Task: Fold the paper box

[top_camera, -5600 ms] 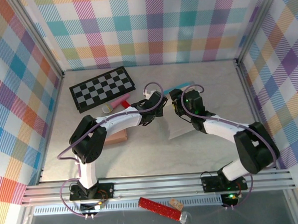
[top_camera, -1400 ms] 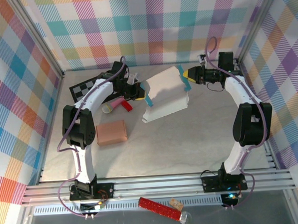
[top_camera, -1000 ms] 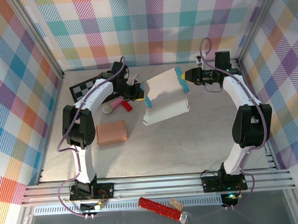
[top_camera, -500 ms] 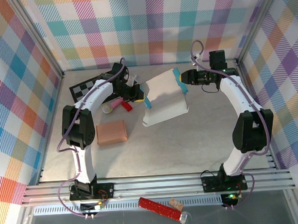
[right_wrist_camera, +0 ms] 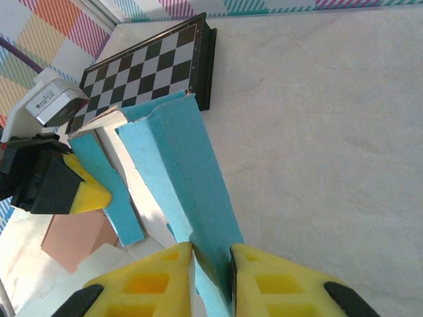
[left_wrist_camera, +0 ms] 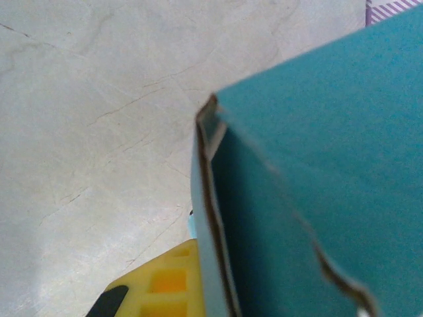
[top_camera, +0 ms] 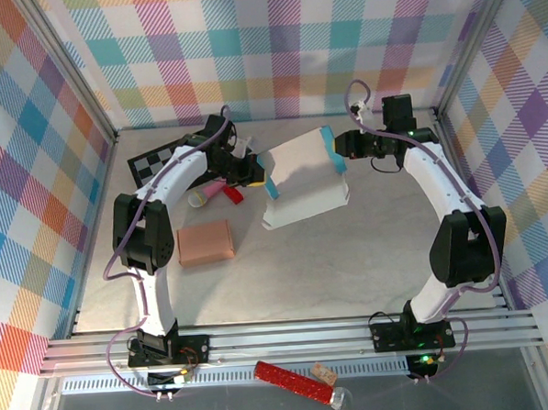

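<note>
Paper box (top_camera: 302, 178) sits mid-counter toward the back, part-folded. Its white shell is tilted with the lower edge down on the counter (top_camera: 350, 256), and teal flaps stand up at both top corners. Right fingers (right_wrist_camera: 155, 277) are part open around the right teal flap (right_wrist_camera: 192, 178), not yet closed on it. Left fingers (left_wrist_camera: 162, 287): one yellow pad is flush against the left teal flap (left_wrist_camera: 317, 165) and the other is hidden behind it, so can't tell if clamped. Chessboard (top_camera: 157, 165) back-left and brown block (top_camera: 205, 243) front-left, both apart from the box.
</note>
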